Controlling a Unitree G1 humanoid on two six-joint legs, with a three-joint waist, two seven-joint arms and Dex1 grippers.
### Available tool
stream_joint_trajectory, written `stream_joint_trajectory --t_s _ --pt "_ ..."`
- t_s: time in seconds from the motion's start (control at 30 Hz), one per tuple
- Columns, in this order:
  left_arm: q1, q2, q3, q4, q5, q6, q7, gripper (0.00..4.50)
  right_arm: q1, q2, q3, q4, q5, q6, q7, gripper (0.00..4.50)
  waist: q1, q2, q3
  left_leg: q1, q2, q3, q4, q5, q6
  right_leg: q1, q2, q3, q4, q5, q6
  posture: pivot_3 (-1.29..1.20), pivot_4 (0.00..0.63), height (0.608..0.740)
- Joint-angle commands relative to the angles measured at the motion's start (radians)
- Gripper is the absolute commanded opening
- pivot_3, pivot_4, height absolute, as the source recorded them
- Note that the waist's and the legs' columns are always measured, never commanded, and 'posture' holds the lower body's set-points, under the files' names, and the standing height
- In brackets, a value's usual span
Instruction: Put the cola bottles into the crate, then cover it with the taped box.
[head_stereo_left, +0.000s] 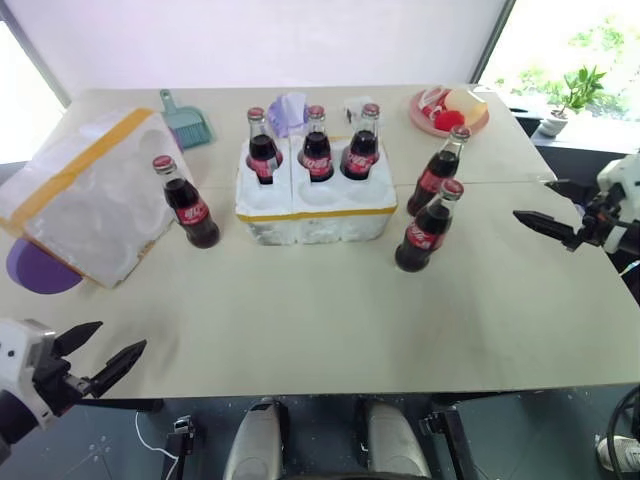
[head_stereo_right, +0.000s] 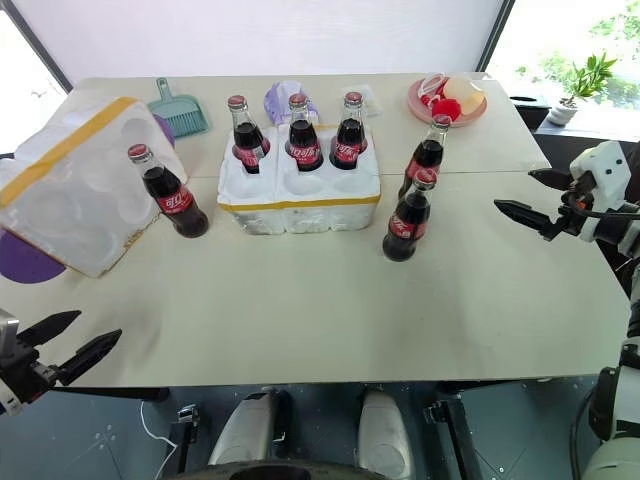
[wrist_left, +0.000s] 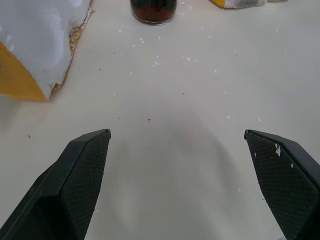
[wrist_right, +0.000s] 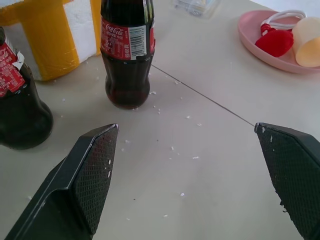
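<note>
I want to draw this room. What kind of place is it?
Probably a bright indoor room set up for robot practice. A big table stands by large windows, with a potted plant on the sill, and it holds cola bottles, a foam crate and a dustpan.

Bright daylight, blown-out windows behind — soft shadows

Six small glass cola bottles with red caps and red labels: three stood in wells (head_stereo_left: 263, 152) (head_stereo_left: 317, 150) (head_stereo_left: 362, 147), three on the tabletop (head_stereo_left: 186, 203) (head_stereo_left: 439, 173) (head_stereo_left: 428, 228).
One low white foam crate banded in yellow tape (head_stereo_left: 315, 212).
One large hollow white foam box with yellow tape (head_stereo_left: 85, 190).
One teal dustpan (head_stereo_left: 184, 121).
One pink plate (head_stereo_left: 448, 112).
One purple disc (head_stereo_left: 40, 270).
</note>
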Motion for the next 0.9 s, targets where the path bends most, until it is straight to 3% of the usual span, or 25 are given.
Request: stream_joint_trajectory --t_s 0.03,0.2,0.4,0.6,0.9 --pt "-0.088 0.004 -0.023 0.001 -0.020 0.008 0.051 4.48 -0.026 -0.077 -0.050 -0.023 0.035 0.044 0.021 4.50 0.004 0.002 0.001 0.000 0.000 0.000 0.000 0.000 0.000 0.000 0.000 0.000 0.000 0.000 0.000 0.00 0.150 0.736" --pt "-0.315 0.025 -0.066 0.044 -0.018 0.051 0.180 4.48 -0.127 -0.190 -0.043 -0.085 0.108 0.226 0.130 4.50 0.002 0.005 0.001 0.000 0.000 0.000 0.000 0.000 0.000 0.000 0.000 0.000 0.000 0.001 0.001 0.00 0.150 0.736" --pt "-0.537 0.053 -0.233 0.112 0.076 0.065 0.259 4.48 -0.163 -0.301 -0.041 -0.355 0.276 0.508 0.293 4.50 -0.003 0.006 0.000 0.001 0.000 0.000 0.000 0.000 0.000 0.000 0.000 0.000 0.001 0.003 0.005 0.00 0.150 0.736" --pt "-0.692 0.040 -0.348 0.232 0.149 0.026 0.273 4.48 -0.237 -0.294 -0.068 -0.529 0.388 0.665 0.217 4.50 0.002 0.006 0.000 0.001 0.000 0.000 0.000 0.000 0.000 0.000 0.000 0.000 0.001 0.003 0.005 0.00 0.150 0.736" --pt "-0.856 -0.001 -0.446 0.366 0.216 -0.044 0.255 4.48 -0.205 -0.287 -0.115 -0.715 0.537 0.786 0.191 4.50 0.015 0.005 0.001 -0.001 0.000 0.000 0.000 0.000 0.000 0.000 0.000 0.000 0.001 0.003 0.005 0.00 0.150 0.736"
